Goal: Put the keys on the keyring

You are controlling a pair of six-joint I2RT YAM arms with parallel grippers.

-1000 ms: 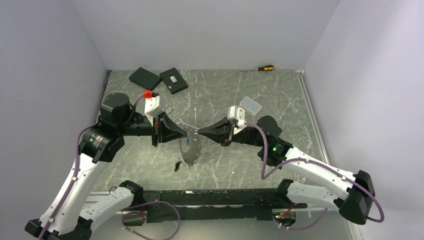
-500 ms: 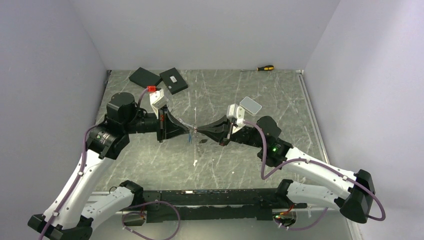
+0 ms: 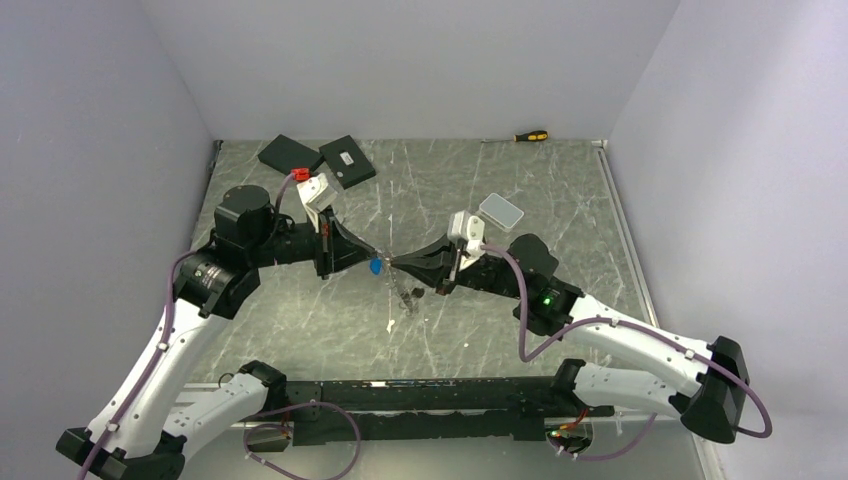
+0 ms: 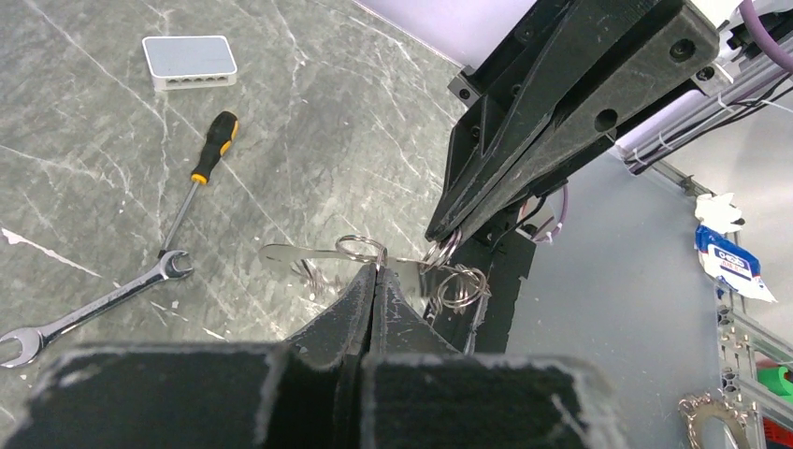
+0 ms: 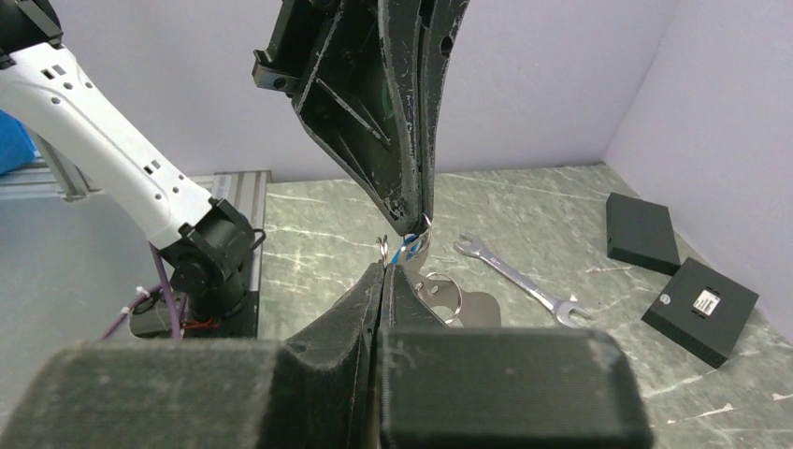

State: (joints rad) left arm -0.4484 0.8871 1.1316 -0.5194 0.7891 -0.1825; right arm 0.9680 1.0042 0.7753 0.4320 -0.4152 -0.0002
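Both grippers meet tip to tip above the table's middle. My left gripper (image 3: 372,262) (image 4: 376,271) is shut on a thin silver wire ring of the keyring (image 4: 360,248). My right gripper (image 3: 393,265) (image 5: 385,267) is shut on the same cluster of rings from the opposite side. A flat silver key (image 4: 290,253) (image 5: 477,309) hangs on the rings (image 5: 439,292). A small blue tag (image 3: 374,267) (image 5: 407,245) sits at the tips. A few more rings dangle below (image 3: 405,295) (image 4: 463,285).
A silver spanner (image 4: 93,304) (image 5: 519,281) lies flat on the marble table (image 3: 560,190). A yellow-and-black screwdriver (image 3: 530,135) (image 4: 201,173) lies at the back. Two black boxes (image 3: 290,153) (image 3: 347,160) sit at the back left, and a small white box (image 3: 500,210) (image 4: 187,58) lies behind the right gripper.
The left arm has swung back and turned its wrist, its tip staying at the rings. The right gripper has edged left. The hanging bundle now dangles lower right of the tips.
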